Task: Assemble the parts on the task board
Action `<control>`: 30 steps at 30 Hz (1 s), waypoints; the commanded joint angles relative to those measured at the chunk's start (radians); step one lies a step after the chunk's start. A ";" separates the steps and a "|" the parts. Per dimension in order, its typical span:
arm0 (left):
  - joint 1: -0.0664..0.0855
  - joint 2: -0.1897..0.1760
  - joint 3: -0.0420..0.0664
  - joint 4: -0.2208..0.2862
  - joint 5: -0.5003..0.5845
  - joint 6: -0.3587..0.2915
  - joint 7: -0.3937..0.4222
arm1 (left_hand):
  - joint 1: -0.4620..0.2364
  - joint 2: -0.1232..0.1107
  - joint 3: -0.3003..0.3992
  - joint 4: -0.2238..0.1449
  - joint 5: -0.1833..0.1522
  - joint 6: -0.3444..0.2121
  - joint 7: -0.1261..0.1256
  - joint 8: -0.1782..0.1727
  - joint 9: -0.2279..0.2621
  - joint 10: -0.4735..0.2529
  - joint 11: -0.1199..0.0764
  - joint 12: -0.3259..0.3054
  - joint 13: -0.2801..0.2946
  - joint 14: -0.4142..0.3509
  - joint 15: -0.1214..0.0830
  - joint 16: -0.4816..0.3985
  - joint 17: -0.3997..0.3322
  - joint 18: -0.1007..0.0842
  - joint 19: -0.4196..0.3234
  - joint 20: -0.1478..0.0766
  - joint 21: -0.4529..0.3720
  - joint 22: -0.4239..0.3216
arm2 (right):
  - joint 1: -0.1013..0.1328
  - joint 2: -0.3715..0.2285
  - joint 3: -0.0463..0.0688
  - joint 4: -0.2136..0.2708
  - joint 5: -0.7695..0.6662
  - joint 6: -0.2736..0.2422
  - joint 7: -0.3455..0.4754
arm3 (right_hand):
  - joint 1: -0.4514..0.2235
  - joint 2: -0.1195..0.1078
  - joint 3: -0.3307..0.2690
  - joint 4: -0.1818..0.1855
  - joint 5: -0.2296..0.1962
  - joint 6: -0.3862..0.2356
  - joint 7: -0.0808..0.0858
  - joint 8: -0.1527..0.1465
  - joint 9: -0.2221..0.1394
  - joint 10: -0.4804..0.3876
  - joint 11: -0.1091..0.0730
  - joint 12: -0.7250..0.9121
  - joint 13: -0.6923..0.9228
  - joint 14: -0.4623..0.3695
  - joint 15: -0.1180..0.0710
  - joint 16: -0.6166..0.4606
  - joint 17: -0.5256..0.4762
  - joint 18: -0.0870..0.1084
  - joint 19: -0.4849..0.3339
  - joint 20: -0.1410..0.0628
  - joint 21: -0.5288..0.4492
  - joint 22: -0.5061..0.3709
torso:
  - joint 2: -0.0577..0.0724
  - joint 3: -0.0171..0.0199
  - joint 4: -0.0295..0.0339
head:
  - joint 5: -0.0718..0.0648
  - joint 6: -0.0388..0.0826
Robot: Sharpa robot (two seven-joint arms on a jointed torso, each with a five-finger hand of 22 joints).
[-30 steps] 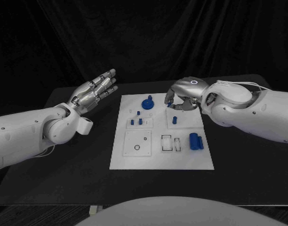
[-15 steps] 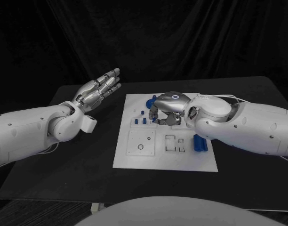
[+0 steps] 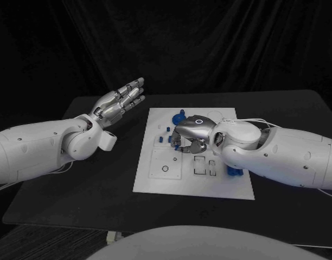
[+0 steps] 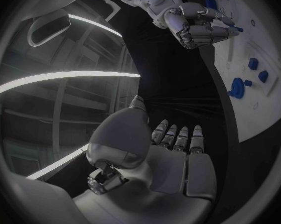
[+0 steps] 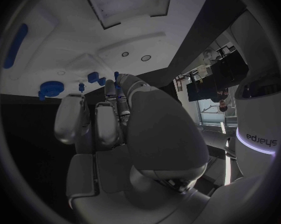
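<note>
The white task board [image 3: 213, 187] lies in the middle of the black table. My right hand [image 3: 193, 135] hovers over the board's middle, fingers curled down, and pinches a small blue peg [image 4: 237, 29] at its fingertips. My left hand [image 3: 119, 102] is raised off the board's far left corner, flat, fingers apart and holding nothing. A round blue toothed part [image 3: 180, 115] stands at the board's far edge. Small blue pegs [image 3: 164, 138] stand just left of the right hand. A blue cylinder [image 3: 232, 170] lies at the board's right edge, half hidden by my right forearm.
Outlined slots [image 3: 201, 165] and a small ring mark [image 3: 164, 169] show on the near half of the board. Bare black table [image 3: 80, 189] surrounds the board on the left and near sides. My right arm [image 3: 291, 157] covers the board's right edge.
My right hand has come from the board's far right corner to over its middle, carrying the small blue peg. The left hand stays raised and open. The camera has shifted slightly.
</note>
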State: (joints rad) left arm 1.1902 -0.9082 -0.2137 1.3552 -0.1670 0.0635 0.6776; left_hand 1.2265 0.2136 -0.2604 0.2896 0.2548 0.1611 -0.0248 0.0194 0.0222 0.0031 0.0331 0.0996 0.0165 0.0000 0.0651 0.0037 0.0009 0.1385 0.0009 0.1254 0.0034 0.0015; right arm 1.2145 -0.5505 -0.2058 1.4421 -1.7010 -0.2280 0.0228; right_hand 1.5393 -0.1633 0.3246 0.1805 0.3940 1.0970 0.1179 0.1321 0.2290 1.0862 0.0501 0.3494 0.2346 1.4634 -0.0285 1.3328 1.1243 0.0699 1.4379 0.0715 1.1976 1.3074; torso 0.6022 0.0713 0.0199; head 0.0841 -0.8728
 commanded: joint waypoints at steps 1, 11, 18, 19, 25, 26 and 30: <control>-0.001 0.001 0.001 0.002 0.009 0.001 0.106 | 0.008 0.000 -0.006 0.002 0.004 0.000 0.008 0.004 0.001 -0.001 -0.009 0.001 0.000 0.000 0.008 -0.004 -0.001 -0.009 -0.001 0.008 -0.003 -0.002 | -0.005 0.000 0.001 0.004 -0.013 0.020 -0.014 | -0.009 -0.002 0.007 -0.002 -0.003 -0.008 0.002 -0.005 0.001 0.005 0.006 -0.004 -0.001 0.004 0.006 -0.002 -0.001 0.008 -0.001 0.008 -0.005 0.160 | -0.001 -0.0009 -0.0001 | 0.003 0.000; -0.001 0.001 0.001 0.003 0.009 0.009 0.101 | 0.018 0.004 -0.005 0.002 0.027 0.003 0.011 0.005 0.001 -0.001 -0.010 0.003 0.001 0.000 0.016 -0.004 -0.001 -0.003 -0.001 0.022 -0.003 -0.002 | -0.016 0.007 0.001 0.002 -0.019 0.038 -0.017 | -0.011 -0.003 0.011 -0.006 -0.005 -0.015 0.005 -0.010 0.001 0.003 0.008 -0.007 -0.003 0.001 0.008 -0.005 -0.007 0.009 -0.003 0.010 -0.009 0.159 | 0.000 -0.0007 0.0013 | 0.006 0.000; -0.001 0.001 0.001 0.002 0.009 0.011 0.098 | 0.028 0.006 -0.004 0.001 0.049 0.004 0.013 0.005 0.002 -0.001 -0.009 0.003 0.001 0.000 0.022 -0.004 -0.001 -0.002 -0.001 0.028 -0.003 -0.002 | -0.024 0.009 0.001 -0.002 -0.021 0.055 -0.019 | -0.012 -0.003 0.014 -0.008 -0.005 -0.020 0.006 -0.012 0.000 0.002 0.009 -0.009 -0.004 0.000 0.009 -0.007 -0.009 0.009 -0.004 0.011 -0.012 0.158 | 0.000 -0.0002 -0.0005 | 0.009 0.000; -0.001 0.001 0.001 0.002 0.009 0.012 0.098 | 0.030 0.006 -0.004 0.001 0.053 0.004 0.013 0.005 0.002 -0.001 -0.010 0.003 0.001 0.000 0.023 -0.004 -0.001 -0.002 -0.001 0.029 -0.003 -0.002 | -0.026 0.009 0.001 -0.002 -0.021 0.058 -0.019 | -0.013 -0.003 0.014 -0.008 -0.006 -0.021 0.007 -0.013 0.000 0.002 0.010 -0.009 -0.005 0.000 0.009 -0.007 -0.011 0.010 -0.005 0.011 -0.013 0.157 | 0.000 -0.0002 -0.0003 | 0.009 0.000; -0.001 0.005 0.001 0.000 0.009 0.016 0.096 | 0.038 0.008 -0.003 0.001 0.070 0.004 0.014 0.005 0.002 -0.001 -0.010 0.003 0.001 0.000 0.026 -0.004 -0.001 -0.003 -0.001 0.031 -0.003 -0.002 | -0.034 0.010 0.001 -0.005 -0.022 0.068 -0.020 | -0.014 -0.003 0.015 -0.008 -0.006 -0.022 0.007 -0.014 0.000 0.002 0.010 -0.010 -0.005 -0.001 0.010 -0.009 -0.013 0.010 -0.006 0.012 -0.015 0.157 | 0.000 -0.0003 -0.0003 | 0.006 0.000; -0.001 0.005 0.001 0.000 0.009 0.016 0.095 | 0.038 0.008 -0.003 0.001 0.070 0.004 0.014 0.005 0.002 -0.001 -0.010 0.003 0.001 0.000 0.026 -0.004 -0.001 -0.003 -0.001 0.031 -0.003 -0.002 | -0.035 0.010 0.001 -0.005 -0.022 0.070 -0.020 | -0.014 -0.003 0.015 -0.008 -0.006 -0.022 0.007 -0.014 0.000 0.002 0.010 -0.010 -0.005 -0.001 0.010 -0.009 -0.013 0.010 -0.006 0.012 -0.015 0.157 | 0.000 -0.0003 -0.0002 | 0.007 0.000; -0.001 0.006 0.001 -0.001 0.009 0.017 0.093 | 0.041 0.009 -0.002 0.001 0.075 0.004 0.014 0.005 0.002 -0.001 -0.011 0.003 0.000 0.000 0.027 -0.004 -0.001 -0.004 -0.001 0.031 -0.003 -0.002 | -0.039 0.010 0.001 -0.006 -0.022 0.072 -0.020 | -0.015 -0.003 0.016 -0.009 -0.007 -0.023 0.008 -0.014 0.000 0.001 0.011 -0.010 -0.005 -0.002 0.010 -0.010 -0.015 0.010 -0.007 0.012 -0.016 0.157 | 0.000 -0.0002 0.0003 | 0.009 0.000</control>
State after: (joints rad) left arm 1.1902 -0.9041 -0.2137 1.3534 -0.1668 0.0695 0.6777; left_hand 1.2580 0.2215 -0.2604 0.2896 0.3272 0.1665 -0.0162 0.0194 0.0228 0.0032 0.0282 0.0996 0.0163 0.0004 0.0860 0.0037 0.0017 0.1388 -0.0023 0.1502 0.0034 0.0017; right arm 1.1785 -0.5411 -0.2058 1.4356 -1.7137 -0.1723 0.0199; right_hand 1.5354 -0.1673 0.3328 0.1723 0.3933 1.0828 0.1251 0.1227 0.2299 1.0890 0.0530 0.3455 0.2303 1.4596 -0.0248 1.3289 1.1100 0.0699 1.4309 0.0786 1.1874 1.3080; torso 0.6023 0.0709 0.0198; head 0.0926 -0.8728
